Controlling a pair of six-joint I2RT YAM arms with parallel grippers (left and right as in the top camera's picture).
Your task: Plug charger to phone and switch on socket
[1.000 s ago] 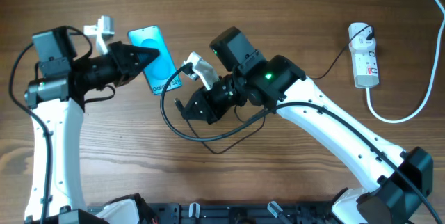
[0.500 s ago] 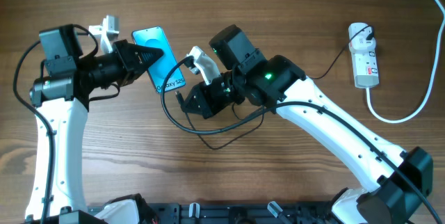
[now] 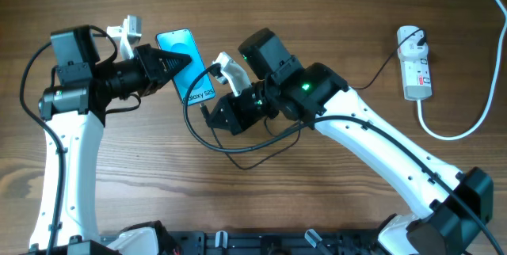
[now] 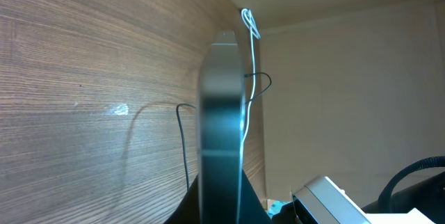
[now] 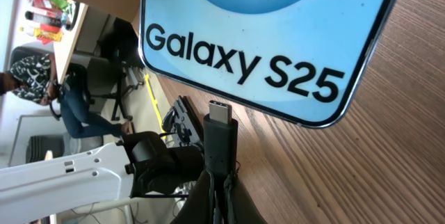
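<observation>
left gripper (image 3: 165,63): clamped on phone (image 3: 181,47), held up tilted | right gripper (image 5: 221,186): pinched shut on charger (image 5: 220,130) connector, tip just under phone's bottom edge | step: plugging in; next needs tip lined to port, then pushed home | socket (image 3: 416,69): far right, well apart, likely not yet switched

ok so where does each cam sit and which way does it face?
Overhead: above the table, facing straight down; shows left gripper, right gripper, phone, socket.
Left wrist: behind its own fingers, facing the phone edge-on.
Right wrist: behind its own fingers, facing the charger connector at the phone's bottom edge.
Shared: the phone, in all three.
</observation>
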